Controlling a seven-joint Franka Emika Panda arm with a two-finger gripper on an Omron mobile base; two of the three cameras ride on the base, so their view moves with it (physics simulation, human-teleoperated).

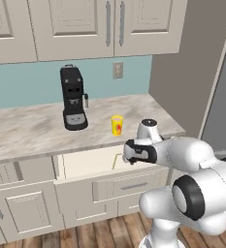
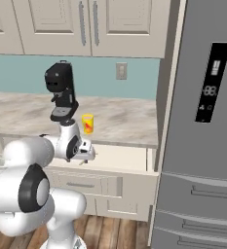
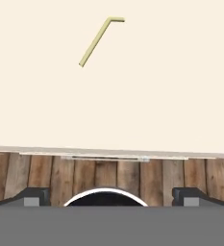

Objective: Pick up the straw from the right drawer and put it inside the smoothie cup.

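In the left base view the right drawer [image 1: 92, 162] stands pulled out below the marble counter [image 1: 32, 131], its cream inside showing. The straw [image 1: 115, 160] lies on the drawer floor near the middle, partly behind the arm. The gripper [image 1: 132, 160] hangs over the right part of the drawer, just right of the straw; its fingers are hard to make out here. On the counter above the drawer, the smoothie cup [image 1: 117, 125] stands upright near the front edge, with the black coffee machine [image 1: 73, 98] behind it to the left.

In the right base view the drawer [image 2: 120, 160] is open beside the grey fridge [image 2: 202, 131]. The gripper [image 2: 85, 156] sits over the drawer's left part, below the smoothie cup [image 2: 87, 123]. The coffee machine [image 2: 61, 92] stands just left of the cup.

In the hand view the camera looks down into the drawer's cream floor [image 3: 132, 96]. The straw [image 3: 98, 40] lies flat there, its bent end toward the top of the view, well away from the drawer front [image 3: 104, 156]. The two dark fingertips [image 3: 32, 196] stand wide apart at the bottom corners, holding nothing, over the wooden floor [image 3: 108, 175].
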